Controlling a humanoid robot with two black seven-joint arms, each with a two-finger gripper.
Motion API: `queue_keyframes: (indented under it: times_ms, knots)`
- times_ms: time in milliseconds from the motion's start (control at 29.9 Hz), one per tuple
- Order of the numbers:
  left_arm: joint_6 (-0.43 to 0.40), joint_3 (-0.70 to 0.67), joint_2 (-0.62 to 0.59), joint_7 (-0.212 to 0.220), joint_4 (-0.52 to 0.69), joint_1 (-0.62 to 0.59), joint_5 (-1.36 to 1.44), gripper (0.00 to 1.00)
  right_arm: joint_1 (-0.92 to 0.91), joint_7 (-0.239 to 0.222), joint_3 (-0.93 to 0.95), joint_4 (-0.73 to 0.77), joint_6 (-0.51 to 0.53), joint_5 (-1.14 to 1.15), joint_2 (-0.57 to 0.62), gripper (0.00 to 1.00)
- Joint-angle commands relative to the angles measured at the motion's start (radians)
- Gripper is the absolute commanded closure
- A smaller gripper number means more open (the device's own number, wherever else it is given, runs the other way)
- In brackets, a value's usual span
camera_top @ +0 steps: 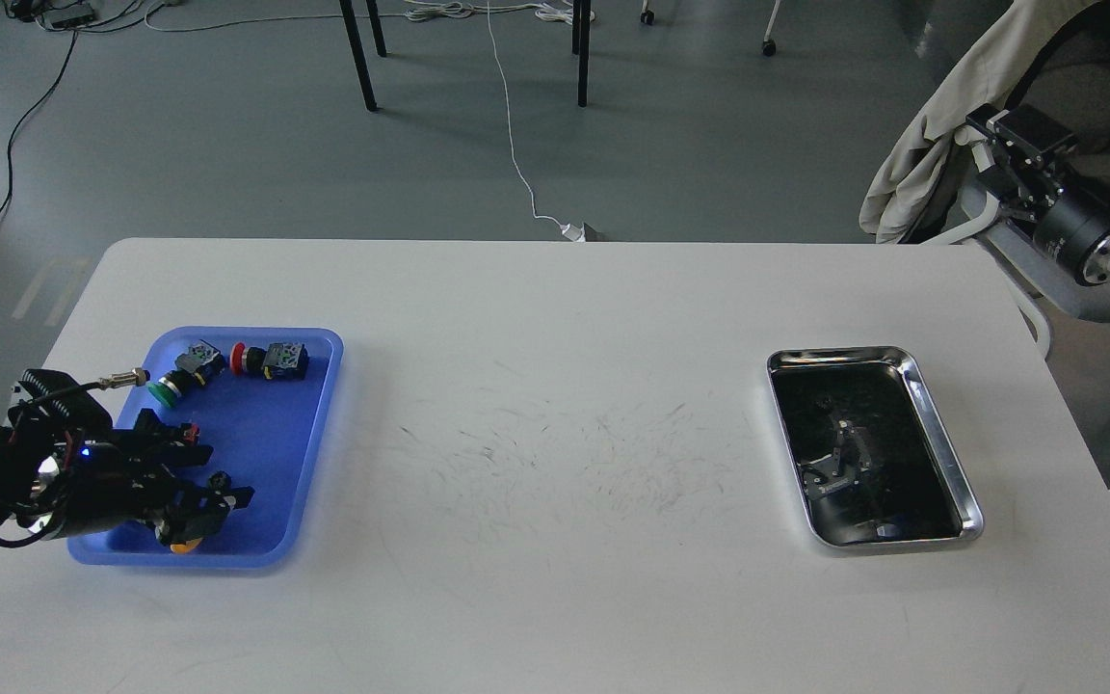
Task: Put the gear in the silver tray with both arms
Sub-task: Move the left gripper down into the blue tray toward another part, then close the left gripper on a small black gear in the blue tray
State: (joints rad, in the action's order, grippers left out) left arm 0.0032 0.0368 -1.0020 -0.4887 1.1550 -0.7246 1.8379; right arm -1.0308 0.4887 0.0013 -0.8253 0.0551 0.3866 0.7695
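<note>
Over on the right of the white desk (555,405), the silver tray (946,436) gleamed, rim bright, bottom dark and mirror-like. Left claw (213,477) hung spread above the blue tray (266,463); right claw (984,130), open off the desk's right edge.

No legible text, label or number anywhere.

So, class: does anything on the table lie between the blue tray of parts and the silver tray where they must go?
Nothing visible does. The white table between the blue tray and the silver tray shows only faint scuff marks. The left tool is over the blue tray.
</note>
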Motion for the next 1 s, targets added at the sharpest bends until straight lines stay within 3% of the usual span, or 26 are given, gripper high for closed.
queue_keyframes:
  times_ms: [0,134,668,735,802,969]
  knots:
    - [0.006,0.003,0.002,0.0,-0.006,0.007,0.003,0.27,0.0,0.0,0.0,0.0,0.0,0.0,-0.002,0.16]
    - [0.008,0.003,0.006,0.0,-0.009,0.005,0.012,0.4,0.0,0.0,0.0,-0.002,0.0,0.0,-0.002,0.16]
    - [0.009,0.005,0.048,0.0,-0.067,0.007,0.014,0.43,0.006,0.0,0.0,-0.002,0.0,0.0,-0.001,0.16]
    - [0.009,0.005,0.049,0.0,-0.07,0.007,0.014,0.44,0.006,0.0,0.0,-0.002,0.0,0.0,0.001,0.16]
    - [0.009,0.005,0.048,0.0,-0.071,0.01,0.017,0.52,0.008,0.0,-0.003,0.002,0.0,0.002,0.001,0.16]
    - [0.009,0.005,0.048,0.0,-0.07,0.016,0.029,0.54,0.008,0.0,-0.003,0.002,0.0,0.002,0.001,0.16]
